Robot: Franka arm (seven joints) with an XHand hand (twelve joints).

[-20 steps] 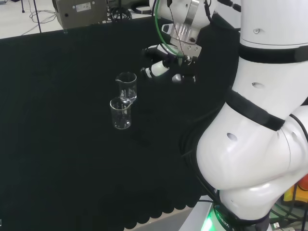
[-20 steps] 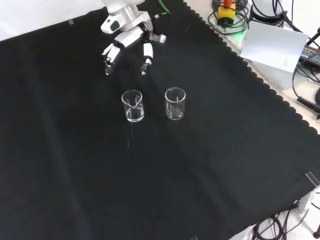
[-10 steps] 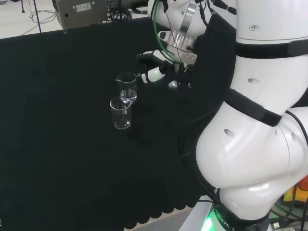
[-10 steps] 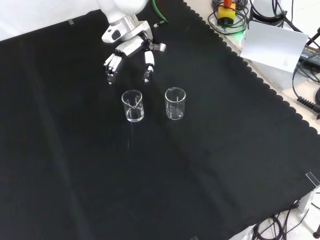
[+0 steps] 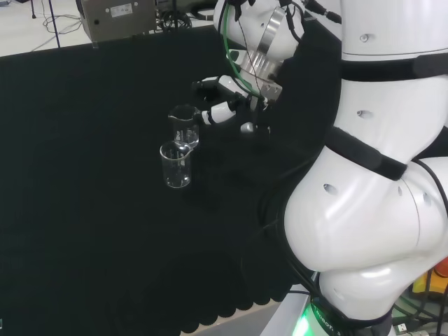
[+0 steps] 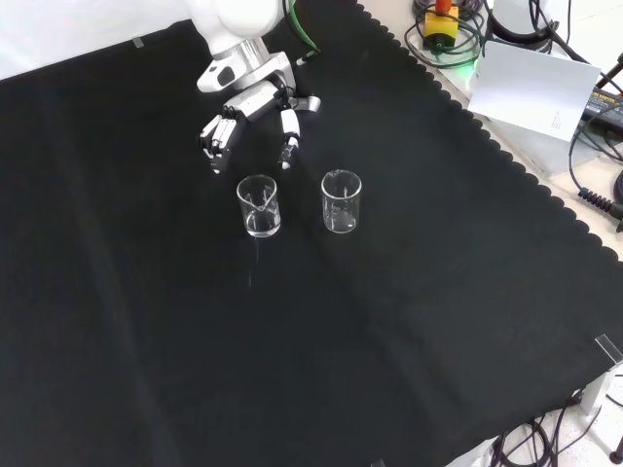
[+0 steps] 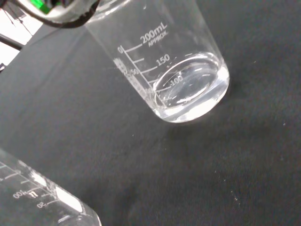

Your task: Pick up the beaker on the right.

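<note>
In the front view, the hand (image 6: 255, 102), fingers (image 6: 289, 134) spread wide, hovers just beyond the left clear glass beaker (image 6: 258, 206), the right clear glass beaker (image 6: 341, 201) standing apart to its right.

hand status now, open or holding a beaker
Hand: open, fingers relaxed and spread, holding nothing. It hangs just behind the left beaker in the front view, not touching it.

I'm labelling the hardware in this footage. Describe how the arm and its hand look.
The arm is glossy white, built of big rounded links with black bands at the joints and small dark screw holes. A green cable loops beside the silvery wrist section. The hand is black and white, with white finger segments, dark joints and dark fingertips. A green light glows at the arm's base.
</note>
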